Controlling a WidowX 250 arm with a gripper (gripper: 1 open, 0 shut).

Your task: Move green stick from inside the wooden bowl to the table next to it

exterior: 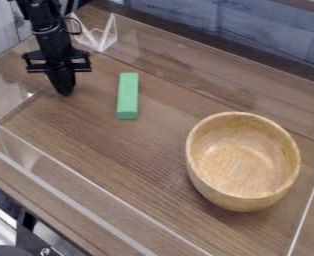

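The green stick (128, 95) lies flat on the dark wood-grain table (106, 150), left of centre and well apart from the wooden bowl (243, 159). That bowl stands at the right, upright, with nothing inside it. My black gripper (62, 89) points straight down at the table's far left, its fingers shut together with nothing between them. Its tips are at the tabletop, a short way left of the stick and not touching it.
Clear acrylic walls (66, 195) run round the table's edges, with a low one along the front. A clear bracket (104, 35) stands at the back left, behind the arm. A tiled wall rises beyond the back edge.
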